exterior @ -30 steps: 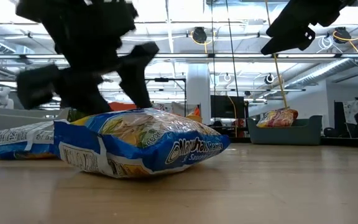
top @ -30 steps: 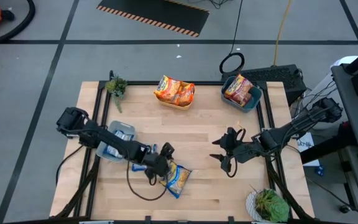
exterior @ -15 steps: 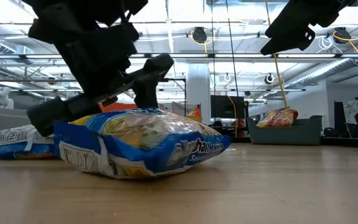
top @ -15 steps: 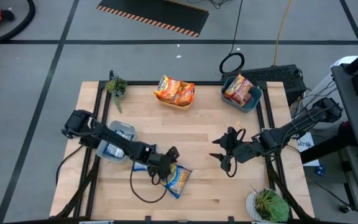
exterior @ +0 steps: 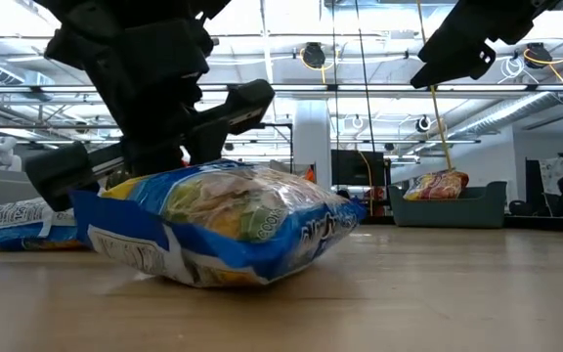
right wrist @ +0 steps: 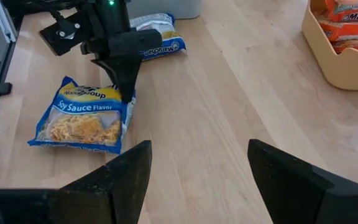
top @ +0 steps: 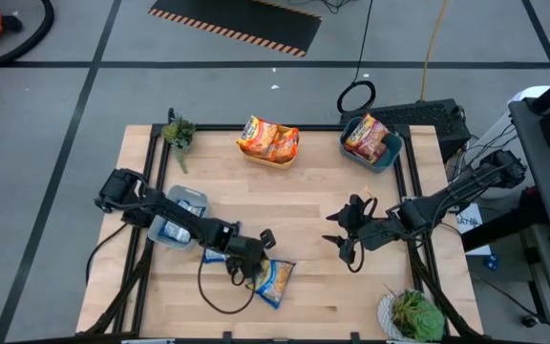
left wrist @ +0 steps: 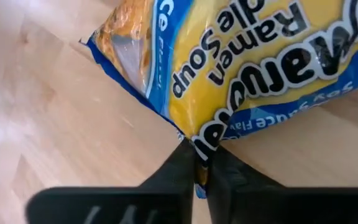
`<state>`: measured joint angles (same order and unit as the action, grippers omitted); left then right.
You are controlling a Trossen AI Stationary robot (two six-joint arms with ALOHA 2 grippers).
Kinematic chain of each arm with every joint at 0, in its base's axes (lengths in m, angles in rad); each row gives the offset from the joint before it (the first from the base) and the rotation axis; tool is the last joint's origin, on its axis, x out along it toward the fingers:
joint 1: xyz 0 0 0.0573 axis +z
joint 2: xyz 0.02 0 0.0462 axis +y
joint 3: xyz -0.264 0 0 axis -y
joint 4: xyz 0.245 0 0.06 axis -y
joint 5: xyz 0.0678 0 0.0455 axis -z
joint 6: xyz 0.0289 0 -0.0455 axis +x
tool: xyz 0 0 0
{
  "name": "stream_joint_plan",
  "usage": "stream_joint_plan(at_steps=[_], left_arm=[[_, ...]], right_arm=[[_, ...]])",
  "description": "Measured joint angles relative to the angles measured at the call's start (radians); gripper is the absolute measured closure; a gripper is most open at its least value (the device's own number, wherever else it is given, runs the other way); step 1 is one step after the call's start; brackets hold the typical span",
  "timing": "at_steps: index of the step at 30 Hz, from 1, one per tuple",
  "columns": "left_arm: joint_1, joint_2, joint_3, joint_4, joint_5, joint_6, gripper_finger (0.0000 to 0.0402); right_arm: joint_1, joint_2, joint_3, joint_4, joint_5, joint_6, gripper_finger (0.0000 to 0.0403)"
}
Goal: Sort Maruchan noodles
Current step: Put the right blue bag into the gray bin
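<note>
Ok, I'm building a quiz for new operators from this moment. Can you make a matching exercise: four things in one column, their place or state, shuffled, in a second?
Things:
1. left gripper
2. right gripper
3. yellow bin
4. teal bin

Places or states:
A. holds orange packets
B. open, nothing between its fingers
C. holds red-brown packets
D. pinching the edge of the blue-and-yellow packet

Pairs: 1-D, 2-B, 3-A, 4-C

Grey floor with a hazard-striped mat; ceiling lights glow beyond the table.
</note>
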<state>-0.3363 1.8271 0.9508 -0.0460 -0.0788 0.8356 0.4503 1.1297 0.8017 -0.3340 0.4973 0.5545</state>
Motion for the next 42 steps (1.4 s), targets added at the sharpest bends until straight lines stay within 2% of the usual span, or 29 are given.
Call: stream_joint_plan(at_steps=[2, 7, 15, 20, 27, 31, 38, 42], left_arm=[[0.0, -0.002, 0.0, -0.001, -0.002, -0.007, 0.039], [-0.001, -0.052, 0.0, -0.013, -0.084, -0.085, 0.0389], [-0.026, -0.253, 0.001, -0.164, -0.229, -0.275, 0.0389], [-0.052, -0.378, 0.001, -0.332, -0.385, -0.425, 0.0389], [-0.107, -0.491, 0.001, -0.674, -0.645, -0.647, 0.0392], [-0.133, -0.521, 0.001, -0.84, -0.711, -0.769, 0.0393], [-0.186, -0.583, 0.004, -0.99, -0.838, -0.92, 0.0393], [-0.225, -0.636, 0.02, -1.137, -0.856, -1.035, 0.0393]], right_arm=[[0.0, 0.0, 0.0, 0.0, 0.0, -0.003, 0.0145], [0.0, 0.0, 0.0, -0.001, 0.0, -0.022, 0.0145], [0.0, 0.0, 0.0, -0.012, 0.0, -0.028, 0.0145], [0.0, 0.0, 0.0, -0.016, 0.0, -0.018, 0.0145], [0.0, 0.0, 0.0, -0.014, 0.003, -0.016, 0.0145], [0.0, 0.0, 0.0, -0.014, 0.004, -0.017, 0.0145], [0.0, 0.0, 0.0, -0.015, 0.007, -0.018, 0.0145], [0.0, 0.0, 0.0, -0.015, 0.007, -0.023, 0.0145]])
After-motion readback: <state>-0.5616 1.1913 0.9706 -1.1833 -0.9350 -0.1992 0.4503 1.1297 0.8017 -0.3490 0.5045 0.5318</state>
